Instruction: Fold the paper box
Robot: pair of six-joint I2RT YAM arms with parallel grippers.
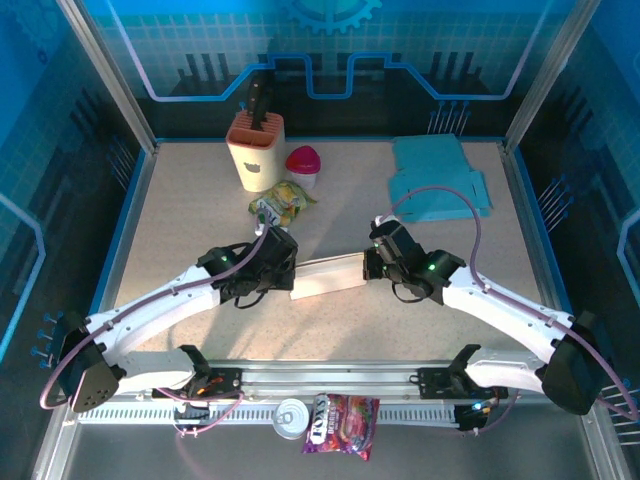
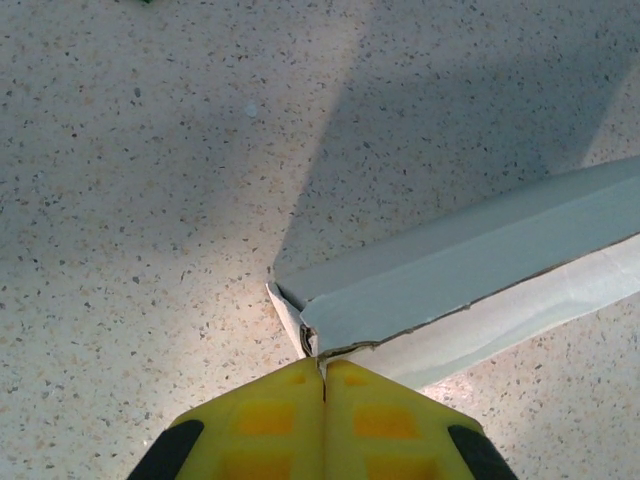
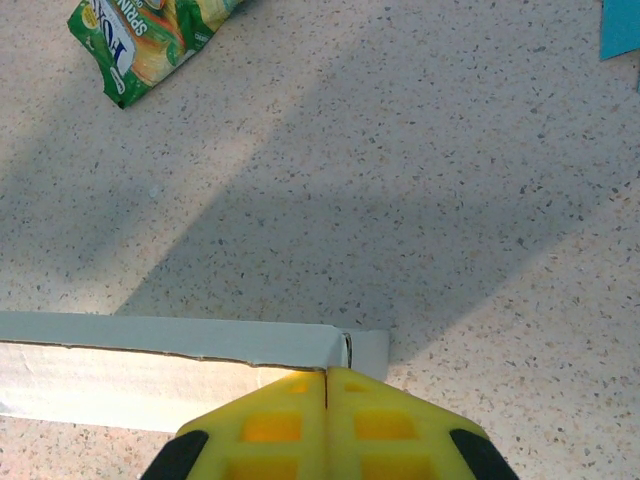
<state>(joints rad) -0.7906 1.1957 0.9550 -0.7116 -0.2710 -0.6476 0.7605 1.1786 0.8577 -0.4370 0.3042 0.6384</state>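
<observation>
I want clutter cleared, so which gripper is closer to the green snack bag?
Left. The left gripper pinches one end of the paper box, just nearside of the green snack bag; the right gripper pinches the other end, farther right.

**Robotics lab: enclosed two-arm test cell**

Bench cell framed by aluminium posts (image 1: pixel 105 70), walled in blue printed panels (image 1: pixel 400 40) with a gear motif (image 1: pixel 330 12) at the far side. Speckled tabletop (image 1: pixel 200 200). Slotted metal rail (image 1: pixel 330 380) along the near edge carries the left arm (image 1: pixel 170 300) and right arm (image 1: pixel 500 295), with a lilac cable (image 1: pixel 455 195) looped over the right. Loose props: knife block (image 1: pixel 256 150), pink-lidded cup (image 1: pixel 304 163), green snack packet (image 1: pixel 283 203), blue card sheets (image 1: pixel 437 178), can (image 1: pixel 291 417), purple packet (image 1: pixel 342 424).
</observation>
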